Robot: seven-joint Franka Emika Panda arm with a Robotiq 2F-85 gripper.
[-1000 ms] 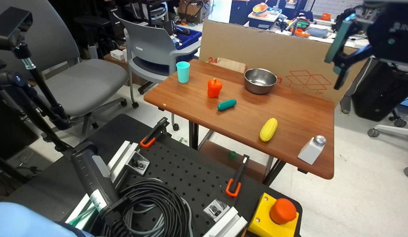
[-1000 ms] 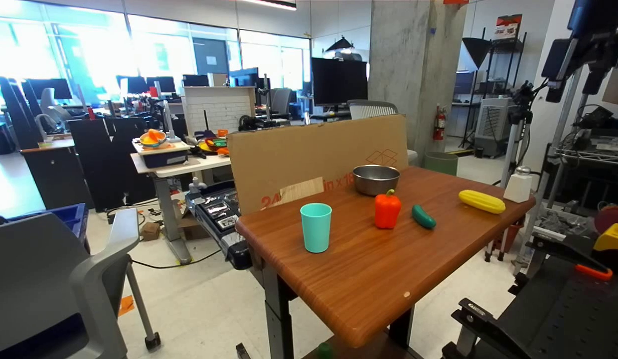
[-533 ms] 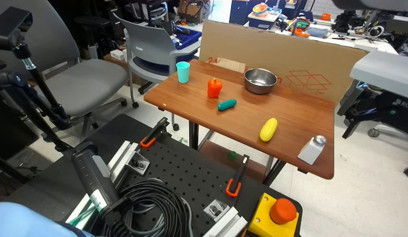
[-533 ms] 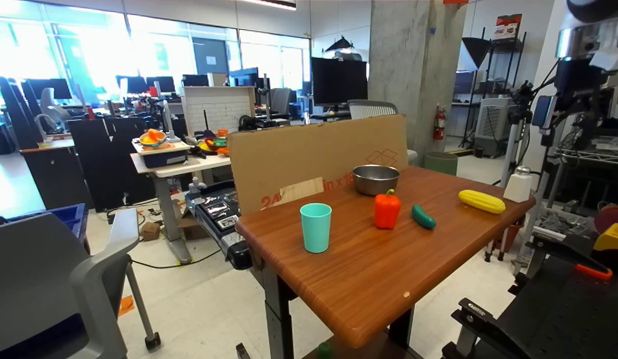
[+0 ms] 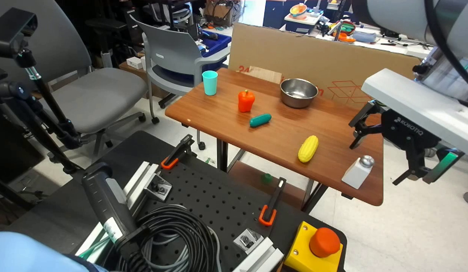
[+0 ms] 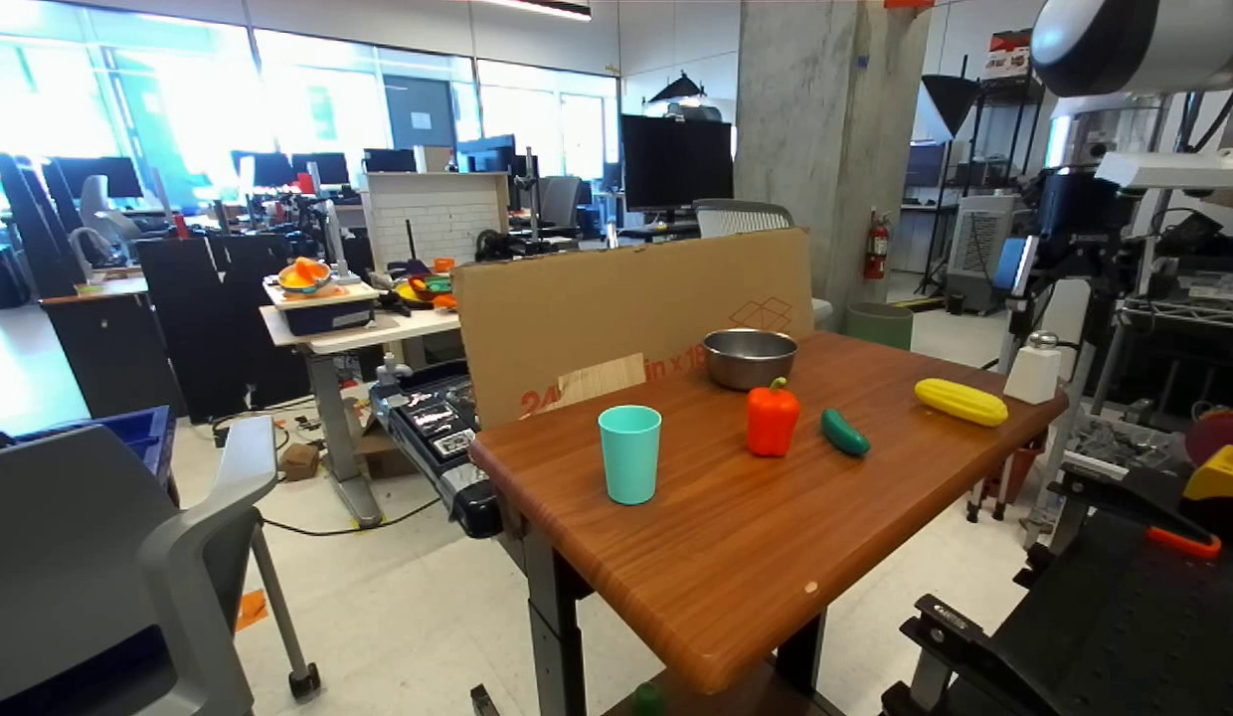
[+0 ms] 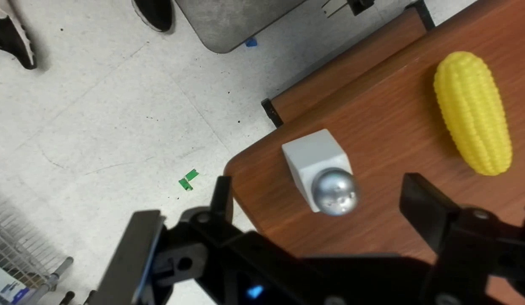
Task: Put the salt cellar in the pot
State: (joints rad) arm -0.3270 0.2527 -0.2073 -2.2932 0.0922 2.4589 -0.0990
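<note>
Wrist view shows the claw (image 7: 317, 190), spread wide presumably so it can straddle the salt cellar (image 7: 321, 173), which stands upright beyond its gap.

Tool (image 7: 317, 187) cropped in wrist view

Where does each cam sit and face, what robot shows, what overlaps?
In an exterior view: high over the perforated board, facing down across the table; arm and claw at right.
In an exterior view: near the turquoise cup, facing diagonally along the table; arm and claw upper right.
Wrist view: arm-mounted, facing down at the salt shaker and corn cob; claw along the bottom.
Shared: steel pot in both exterior views; salt shaker in all three.
</note>
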